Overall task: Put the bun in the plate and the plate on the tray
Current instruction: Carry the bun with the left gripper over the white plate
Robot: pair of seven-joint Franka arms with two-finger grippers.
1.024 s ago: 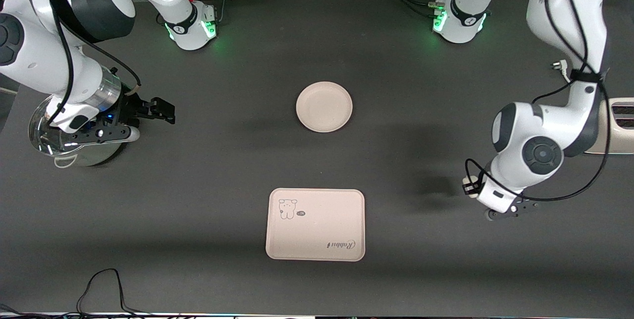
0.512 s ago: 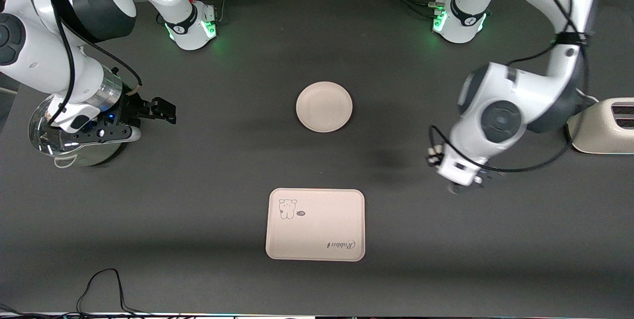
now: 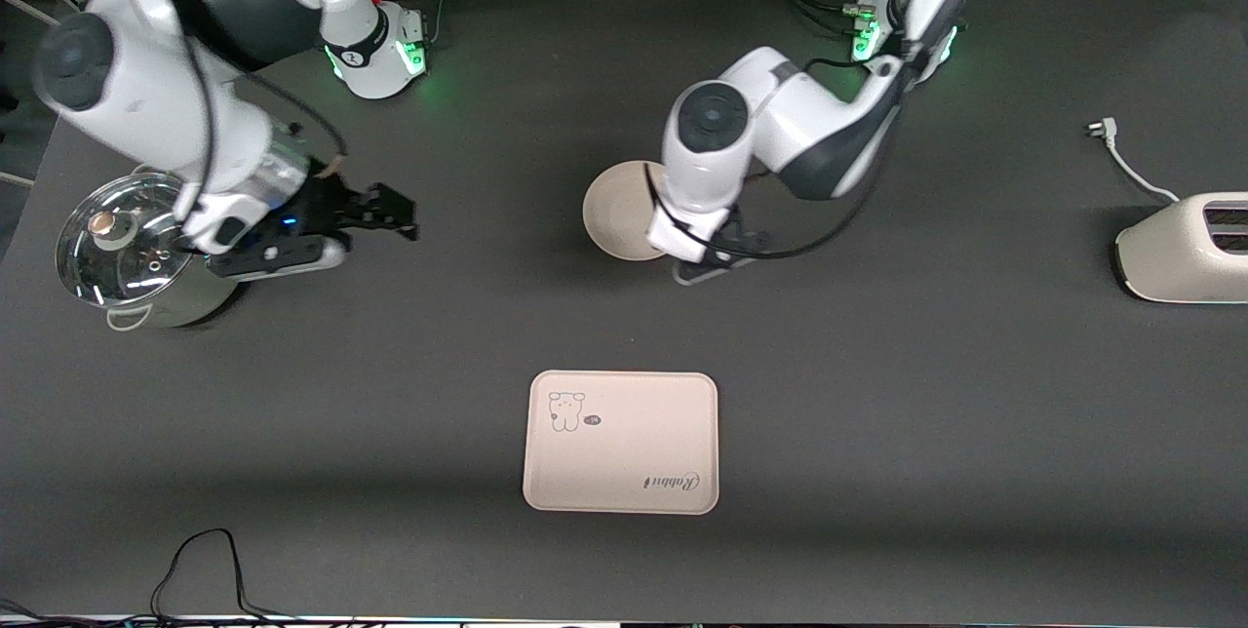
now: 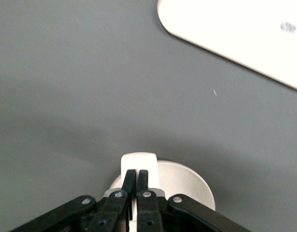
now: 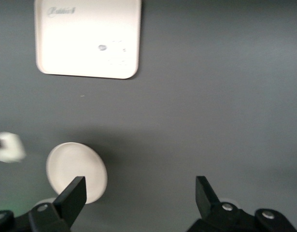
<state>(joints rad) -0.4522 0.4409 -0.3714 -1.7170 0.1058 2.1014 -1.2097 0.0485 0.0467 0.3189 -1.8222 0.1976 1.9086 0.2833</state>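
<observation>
Front view: your left gripper (image 3: 710, 253) hangs over the plate's (image 3: 616, 211) edge; the tray (image 3: 621, 442) lies nearer the camera; the right gripper (image 3: 390, 214) is over bare worktop (image 3: 926, 394) beside a lidded pot (image 3: 127, 253). Left wrist view: jaws clamped on the bun (image 4: 139, 164), above the plate (image 4: 187, 183). Right wrist view: jaws wide apart, nothing between them.

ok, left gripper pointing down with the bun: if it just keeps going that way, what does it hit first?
Probably the plate: the left gripper, shut on the bun, hangs over its rim, though height is unclear.
</observation>
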